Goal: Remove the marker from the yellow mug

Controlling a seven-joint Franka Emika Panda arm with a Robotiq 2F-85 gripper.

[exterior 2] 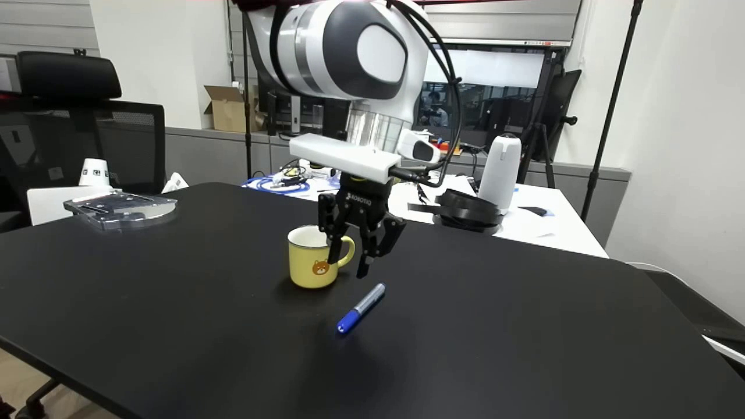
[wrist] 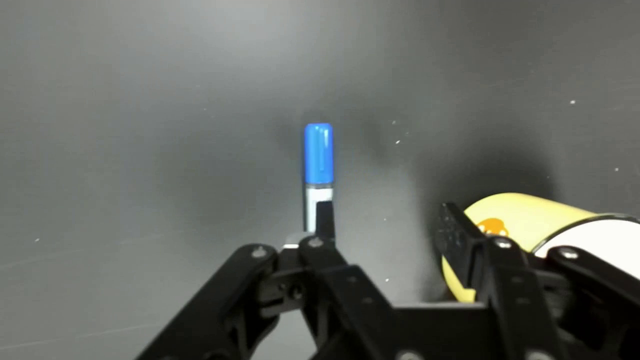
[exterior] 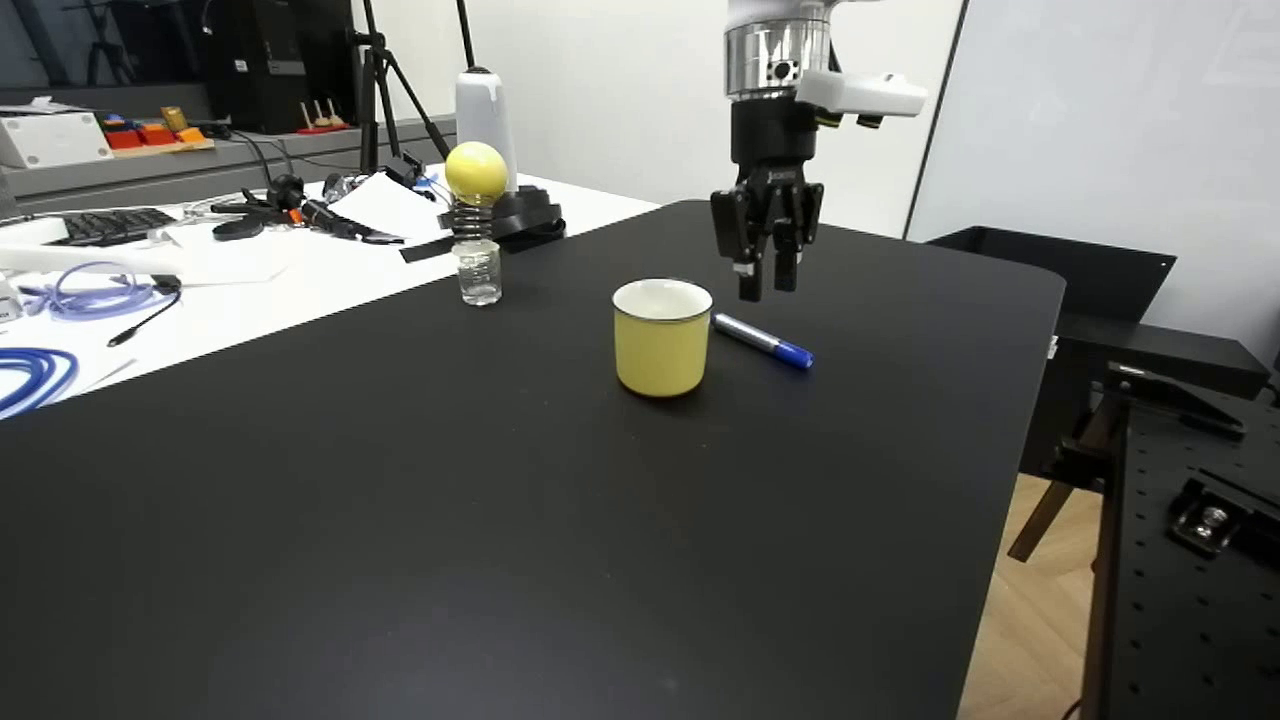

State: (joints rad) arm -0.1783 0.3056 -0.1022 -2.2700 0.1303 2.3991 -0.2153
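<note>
At lower centre of the wrist view, a finger of the claw hides the lower end of the marker; at lower right, the yellow mug is cut by the edge and partly covered by another finger. In both exterior views, the top edge cuts the arm.

In an exterior view, a clear bottle topped by a yellow ball stands near the left edge of the black worktop, beyond which a white table carries a coiled blue cable. In an exterior view, a clear slab lies along the worktop's far left edge, an office chair beyond it.
</note>
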